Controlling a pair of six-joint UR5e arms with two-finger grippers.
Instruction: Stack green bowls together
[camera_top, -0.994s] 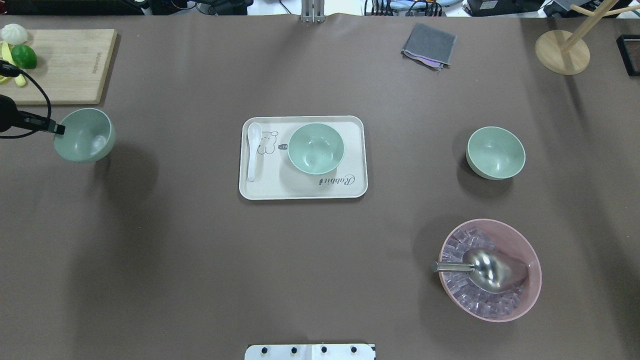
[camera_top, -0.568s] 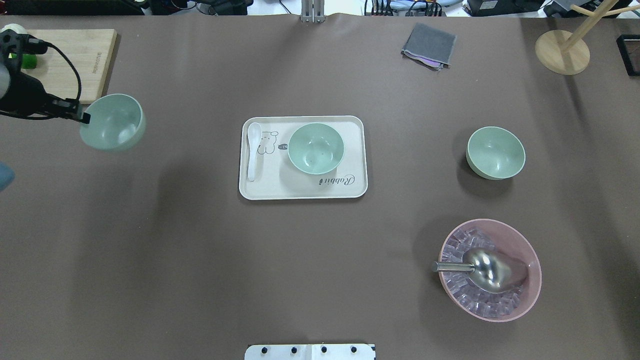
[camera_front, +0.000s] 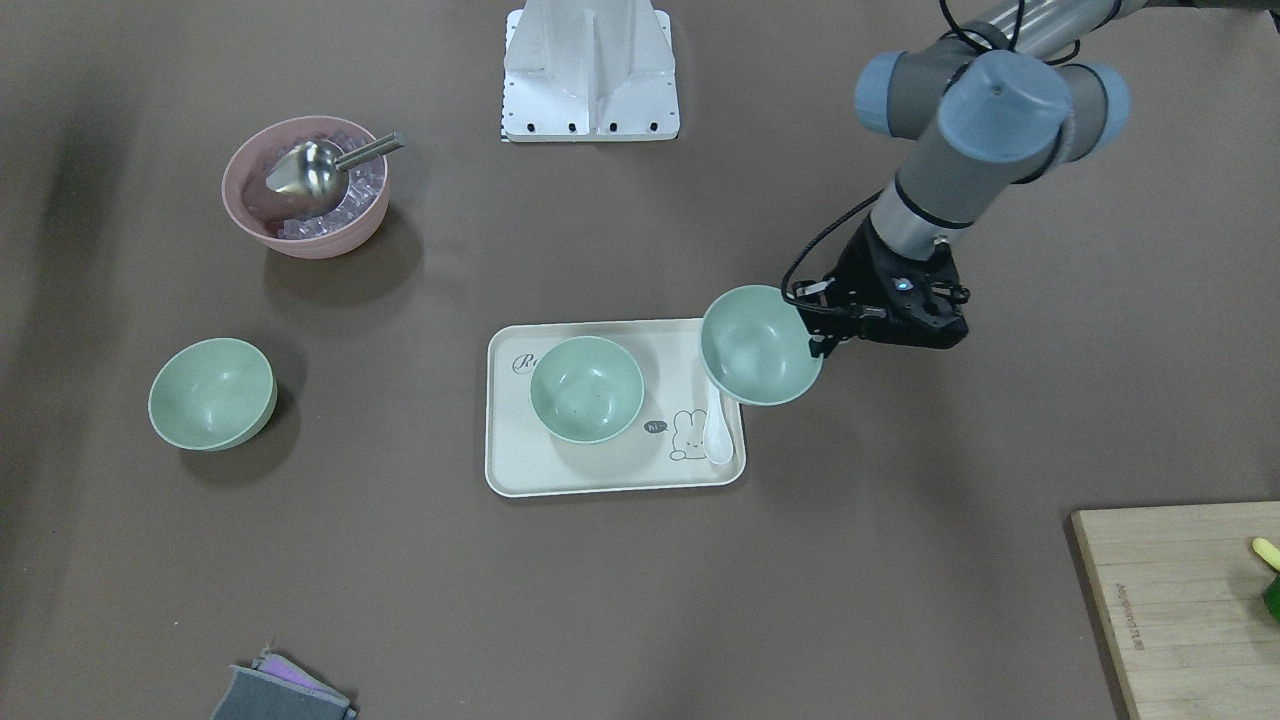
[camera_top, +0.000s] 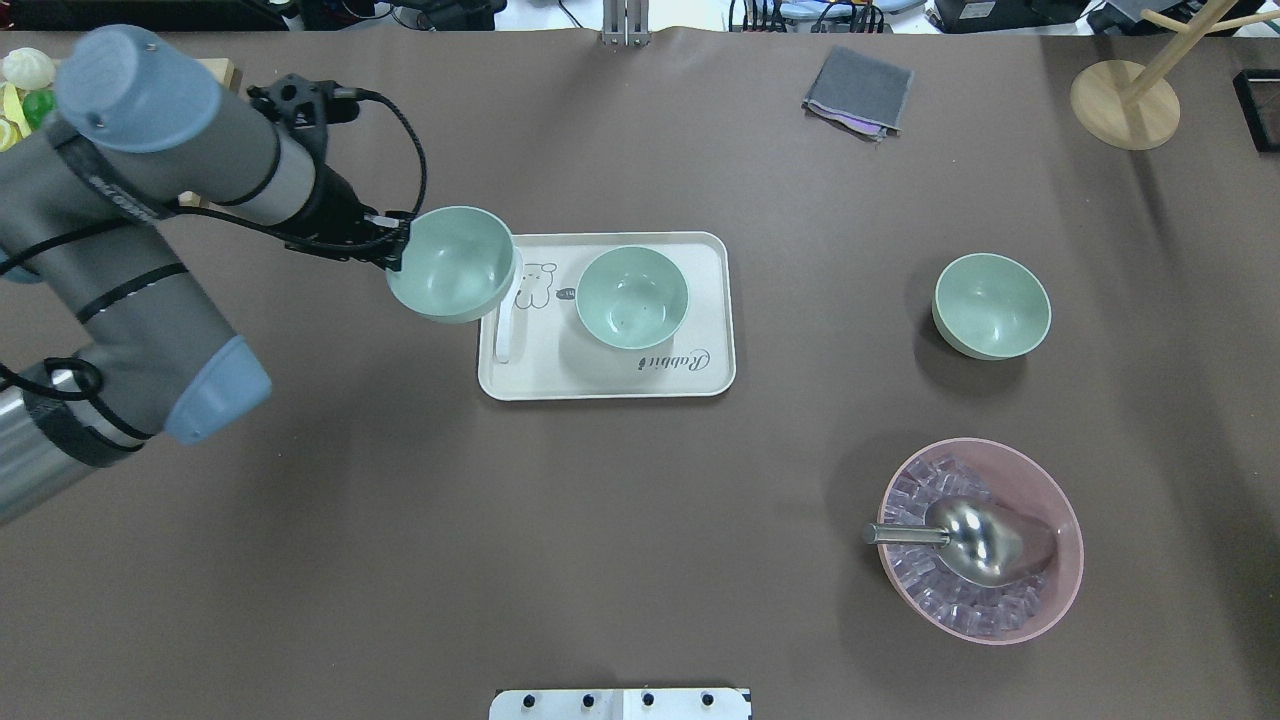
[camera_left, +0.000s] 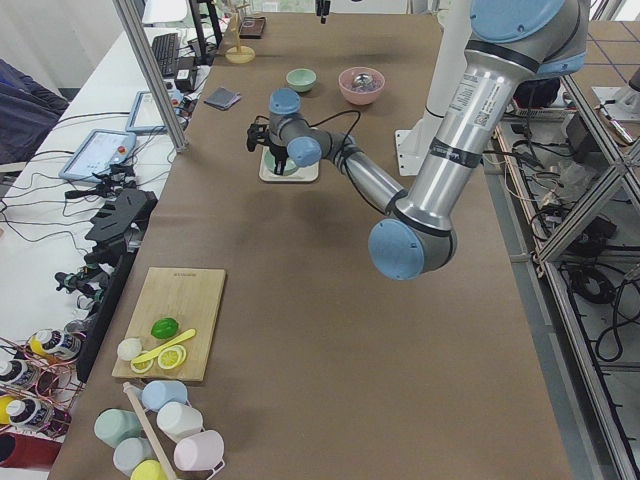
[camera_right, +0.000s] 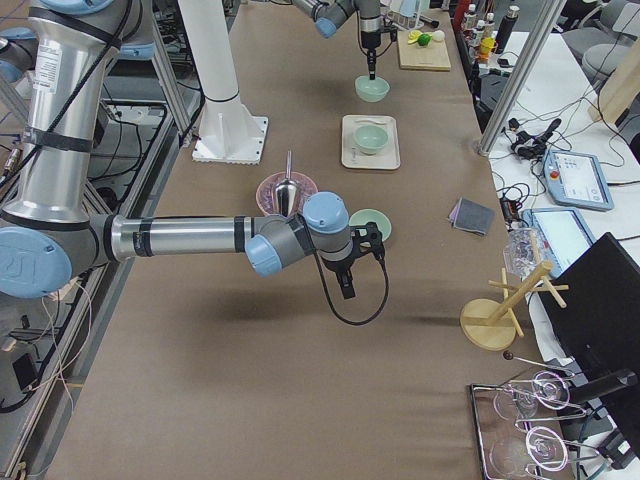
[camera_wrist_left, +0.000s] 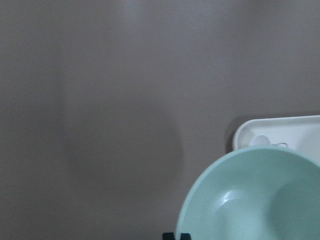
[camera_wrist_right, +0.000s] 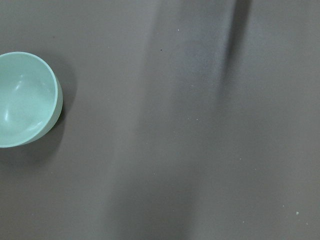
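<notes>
My left gripper (camera_top: 398, 250) is shut on the rim of a pale green bowl (camera_top: 455, 262) and holds it upright in the air at the left end of the white tray (camera_top: 700, 375). The held bowl (camera_front: 760, 345) overlaps the tray's corner, as the left wrist view also shows (camera_wrist_left: 255, 195). A second green bowl (camera_top: 632, 297) sits on the tray. A third green bowl (camera_top: 991, 305) stands alone on the table to the right, also visible in the right wrist view (camera_wrist_right: 25, 100). My right gripper (camera_right: 347, 288) shows in the exterior left and right views, near that third bowl; I cannot tell its state.
A white spoon (camera_front: 718, 430) lies on the tray beside the held bowl. A pink bowl (camera_top: 1060, 520) of ice with a metal scoop (camera_top: 975, 540) stands front right. A cutting board (camera_front: 1180, 600), a grey cloth (camera_top: 858, 90) and a wooden stand (camera_top: 1125, 100) line the far side.
My left arm has carried the green bowl rightward from the table's left edge to the tray's left end. The other two bowls have not moved.
</notes>
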